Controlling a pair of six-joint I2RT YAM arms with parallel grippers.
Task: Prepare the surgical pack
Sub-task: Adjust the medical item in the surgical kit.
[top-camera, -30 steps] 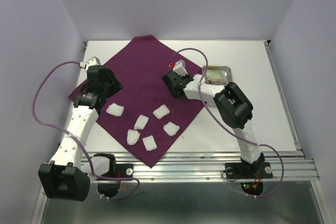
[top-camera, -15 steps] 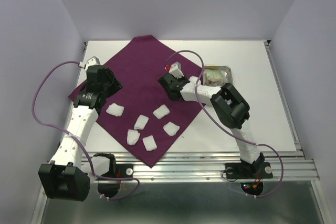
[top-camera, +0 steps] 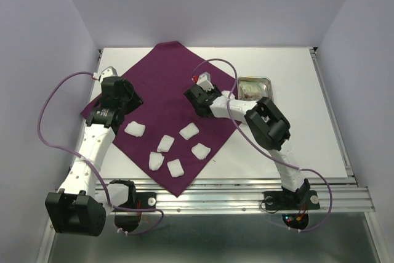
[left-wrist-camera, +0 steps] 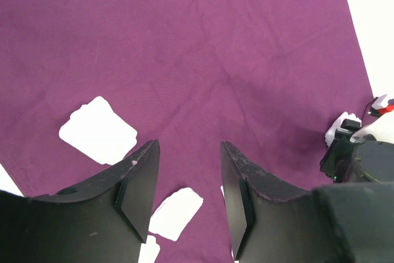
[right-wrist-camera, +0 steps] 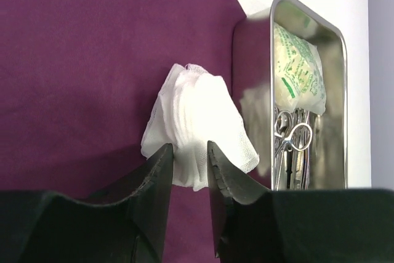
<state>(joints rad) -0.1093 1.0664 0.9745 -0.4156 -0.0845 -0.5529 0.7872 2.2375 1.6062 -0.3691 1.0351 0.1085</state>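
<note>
**A:** Position of the surgical pack (top-camera: 166,84) first, please.

**B:** Spread flat on the worktop (top-camera: 295,133), directly beneath both sets of fingers. It is turned cornerwise. One diagonal runs straight away from the arms, and the other runs across from under the left fingers (left-wrist-camera: 138,183) to under the right fingers (right-wrist-camera: 154,189).

**A:** What does the next move turn on?

**B:** One bunched gauze pad (right-wrist-camera: 197,115). It sits on the pack right at the right fingertips, its bulk reaching on ahead of them. The steel tray (right-wrist-camera: 252,90) stands on its right side, against it or just beside it. I cannot tell which.

**A:** Are the right fingers holding that pad?

**B:** I cannot tell. They stand a narrow gap apart and the pad's near edge fills that gap. The wrist view does not show whether it is pinched or lying free.

**A:** And the left?

**B:** Parted, with nothing in their grasp. Through the gap I see only the pack and the loose gauze pads (left-wrist-camera: 98,130) lying on it, below and to their left.

**A:** So which arm is it?

**B:** The right, by far. I judge it should come off upward or backward, since the tray wall leaves little room on the right.
</note>
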